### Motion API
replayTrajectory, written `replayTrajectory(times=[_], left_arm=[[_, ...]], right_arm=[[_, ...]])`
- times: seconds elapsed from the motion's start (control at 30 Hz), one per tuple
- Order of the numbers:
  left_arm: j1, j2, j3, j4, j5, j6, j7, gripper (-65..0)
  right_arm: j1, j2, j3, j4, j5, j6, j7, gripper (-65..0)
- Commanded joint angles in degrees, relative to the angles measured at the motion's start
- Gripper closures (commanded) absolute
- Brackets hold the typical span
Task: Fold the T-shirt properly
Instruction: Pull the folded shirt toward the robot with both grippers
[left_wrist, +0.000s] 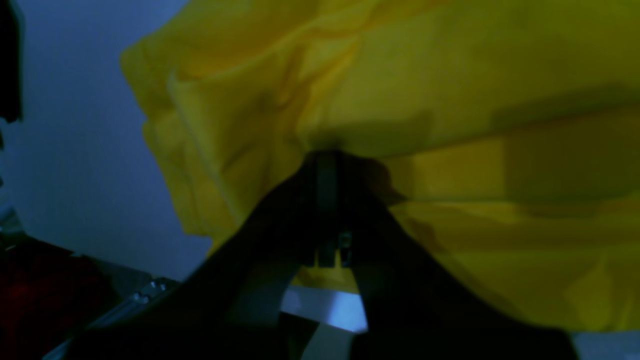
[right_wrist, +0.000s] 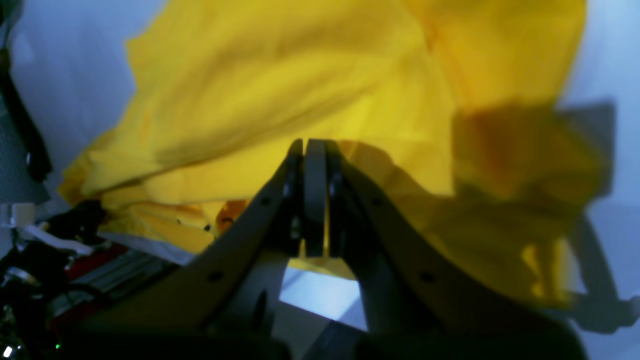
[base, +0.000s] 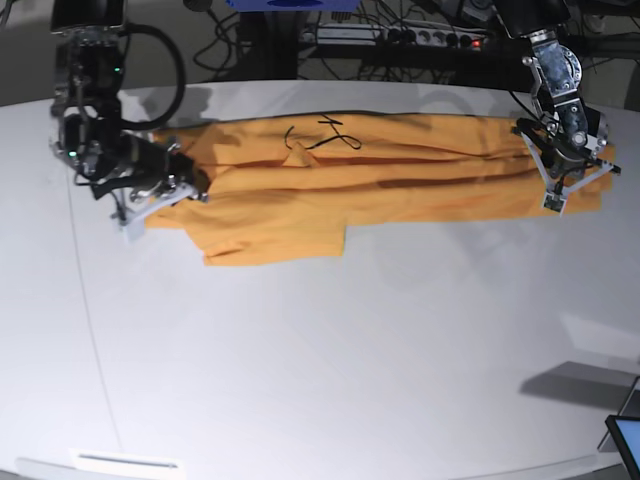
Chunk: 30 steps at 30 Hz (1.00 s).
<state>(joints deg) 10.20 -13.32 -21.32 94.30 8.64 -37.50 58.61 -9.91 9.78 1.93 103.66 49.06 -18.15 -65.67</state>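
We have the tabletop (base: 300, 370) broad and white, and across its far half the shirt (base: 380, 185) lies stretched in a long band, its long axis running side to side in the base view, collar squiggle up near the far edge. One sleeve-like flap juts toward us from the band's near edge, toward the base view's left. Each arm sits at one end of that axis — the right gripper (base: 160, 195) at the end on the base view's left, the left gripper (base: 562, 175) at the opposite end. Both are pinched tight on cloth: in each wrist view the jaws meet with yellow fabric bunched at the tips, the shirt spreading away ahead of them. We judge the next fold turns on this — the cloth lies between the two grippers, neither nearer its middle, so both ends would have to travel together
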Motion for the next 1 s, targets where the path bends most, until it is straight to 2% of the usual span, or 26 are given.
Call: replayTrajectory(times=[0.0,0.1,0.17,0.4,0.63,0.87,0.97], left_arm=[[0.75,1.06,0.79,-0.46,-5.08,-2.5,0.34,0.0],[0.75,0.88,0.79,-0.46,-5.08,-2.5,0.34,0.0],[0.84,0.79,0.79,-0.46,-5.08,-2.5,0.34,0.0],[1.01,1.06,0.79,-0.54,-5.08,-2.5,0.34,0.0],[-1.01,0.88,2.9,-1.51,-4.82,-2.5,0.42,0.0],[-6.37,3.96,3.17,-6.08,3.44,-2.5,0.42,0.0],[-9.45,5.37,3.26,-8.1,5.73,-2.5,0.42,0.0]], right_arm=[[0.29,-0.42,-0.22,0.3,0.39,-0.7,0.22,-0.3],[0.37,-2.26,-0.4,-3.48,-0.84,-4.66,0.22,-0.3],[0.37,-2.53,-0.66,-5.59,-1.37,-5.8,0.66,-0.3],[1.34,-1.91,-1.1,-9.81,-1.63,-5.45,4.7,-0.3],[3.98,0.2,-0.84,-13.5,-1.63,-5.1,5.14,-0.3],[6.26,3.54,-0.84,-15.96,-1.63,-5.01,5.14,-0.3],[7.23,5.03,-0.84,-19.3,-1.63,-2.99,6.81,-0.3]])
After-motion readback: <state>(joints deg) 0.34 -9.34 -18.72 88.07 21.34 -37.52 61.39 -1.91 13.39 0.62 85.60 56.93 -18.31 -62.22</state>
